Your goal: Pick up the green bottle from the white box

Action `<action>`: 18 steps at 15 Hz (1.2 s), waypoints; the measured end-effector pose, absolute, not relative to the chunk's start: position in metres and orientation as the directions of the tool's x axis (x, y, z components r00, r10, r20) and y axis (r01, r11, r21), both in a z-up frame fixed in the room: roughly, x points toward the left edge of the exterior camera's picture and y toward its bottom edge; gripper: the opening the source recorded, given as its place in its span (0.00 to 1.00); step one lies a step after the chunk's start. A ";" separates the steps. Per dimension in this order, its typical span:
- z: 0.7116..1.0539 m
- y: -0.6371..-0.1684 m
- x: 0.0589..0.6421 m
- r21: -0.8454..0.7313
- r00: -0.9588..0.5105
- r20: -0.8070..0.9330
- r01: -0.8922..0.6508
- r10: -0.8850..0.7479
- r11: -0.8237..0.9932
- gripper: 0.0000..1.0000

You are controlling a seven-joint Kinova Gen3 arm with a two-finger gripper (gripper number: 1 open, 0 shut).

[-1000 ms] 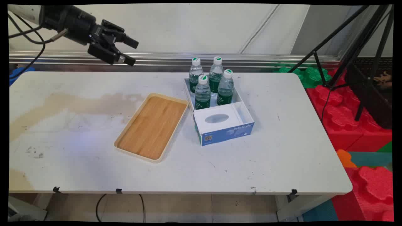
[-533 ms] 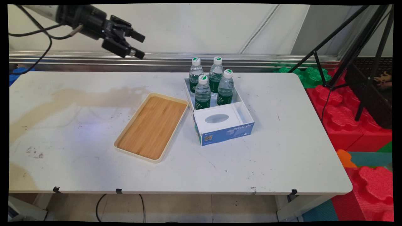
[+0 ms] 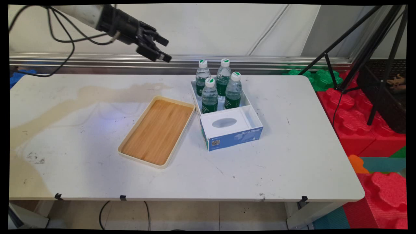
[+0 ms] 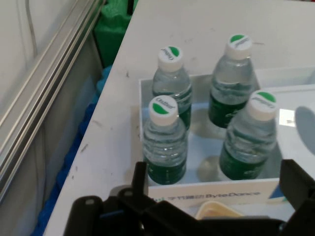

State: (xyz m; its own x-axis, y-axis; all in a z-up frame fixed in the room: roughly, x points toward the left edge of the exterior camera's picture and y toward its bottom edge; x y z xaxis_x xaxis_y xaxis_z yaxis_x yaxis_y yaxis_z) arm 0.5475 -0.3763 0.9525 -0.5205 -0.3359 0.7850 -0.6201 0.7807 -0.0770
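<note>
A robotics lab or test room, by the look of it: a scuffed, stained white table stands against a plain panelled wall. Just right of the table, a black tripod rises over red and green foam blocks.

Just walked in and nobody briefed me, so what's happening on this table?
The gripper hangs in the air over the table's far side, fingers open and holding nothing. Nearest it are four water bottles standing upright in the rear compartment of a white and blue box. A wooden tray lies beside the box with nothing on it.
</note>
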 end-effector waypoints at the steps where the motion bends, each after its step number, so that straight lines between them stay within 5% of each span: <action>1: 0.947 -0.384 0.544 -0.078 -0.523 0.781 -0.624 -0.341 0.778 1.00; 18: 0.833 -0.486 0.483 -0.022 -0.544 0.720 -0.639 -0.430 0.769 1.00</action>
State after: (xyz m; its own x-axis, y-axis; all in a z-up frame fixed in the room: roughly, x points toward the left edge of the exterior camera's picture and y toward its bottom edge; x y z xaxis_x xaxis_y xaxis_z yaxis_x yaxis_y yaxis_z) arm 0.4825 -0.4856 0.8326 -0.5437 -0.4305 0.7204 -0.6387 0.7691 -0.0225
